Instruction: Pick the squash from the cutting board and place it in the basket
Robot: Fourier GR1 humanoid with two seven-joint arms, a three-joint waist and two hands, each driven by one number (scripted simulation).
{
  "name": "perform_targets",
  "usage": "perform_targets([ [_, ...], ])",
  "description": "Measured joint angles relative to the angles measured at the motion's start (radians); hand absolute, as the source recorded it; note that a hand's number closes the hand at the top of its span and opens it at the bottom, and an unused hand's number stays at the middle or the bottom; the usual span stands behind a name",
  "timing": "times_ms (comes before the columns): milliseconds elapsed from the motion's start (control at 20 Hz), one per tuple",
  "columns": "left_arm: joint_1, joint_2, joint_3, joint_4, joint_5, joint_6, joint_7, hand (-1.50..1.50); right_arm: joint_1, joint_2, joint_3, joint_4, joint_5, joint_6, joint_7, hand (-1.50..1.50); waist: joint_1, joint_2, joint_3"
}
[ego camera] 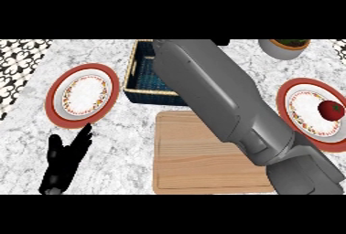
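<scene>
The wooden cutting board (196, 160) lies at the centre front, and no squash shows on its visible part. The squash is nowhere in view. Behind the board stands the dark blue woven basket (140, 73). My right forearm (223, 105) crosses the board diagonally and reaches over the basket, hiding most of its inside. Of my right hand only a small black part (223, 42) shows at the picture's top edge, so what it holds is hidden. My left hand (64, 160) rests open on the counter at the lower left, fingers straight.
A red-rimmed plate (82, 95) lies left of the basket. A second red-rimmed plate (304, 132) at the right carries a tomato (331, 109). A grey bowl (285, 49) stands at the back right. Patterned tiles (20, 64) border the marble counter at the left.
</scene>
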State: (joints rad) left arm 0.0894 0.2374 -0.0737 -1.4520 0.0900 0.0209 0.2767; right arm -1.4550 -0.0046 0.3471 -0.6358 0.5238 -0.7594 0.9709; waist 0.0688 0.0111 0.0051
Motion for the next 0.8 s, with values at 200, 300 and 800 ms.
perform_targets([
  [200, 0.014, 0.004, 0.016, -0.003, 0.007, 0.001, 0.008, 0.00, -0.015, 0.001, 0.033, 0.108, 0.059, 0.003, 0.057, 1.50, -0.021, -0.006, 0.001],
  [300, 0.017, 0.005, 0.024, 0.004, 0.009, -0.005, -0.007, 0.00, -0.005, 0.003, 0.057, 0.131, 0.059, 0.013, 0.064, -1.50, -0.024, -0.007, 0.001],
  [800, 0.040, -0.010, 0.033, -0.003, -0.009, 0.002, -0.018, 0.00, 0.018, -0.003, 0.058, 0.137, 0.100, 0.035, 0.020, -1.50, -0.050, -0.013, 0.004],
])
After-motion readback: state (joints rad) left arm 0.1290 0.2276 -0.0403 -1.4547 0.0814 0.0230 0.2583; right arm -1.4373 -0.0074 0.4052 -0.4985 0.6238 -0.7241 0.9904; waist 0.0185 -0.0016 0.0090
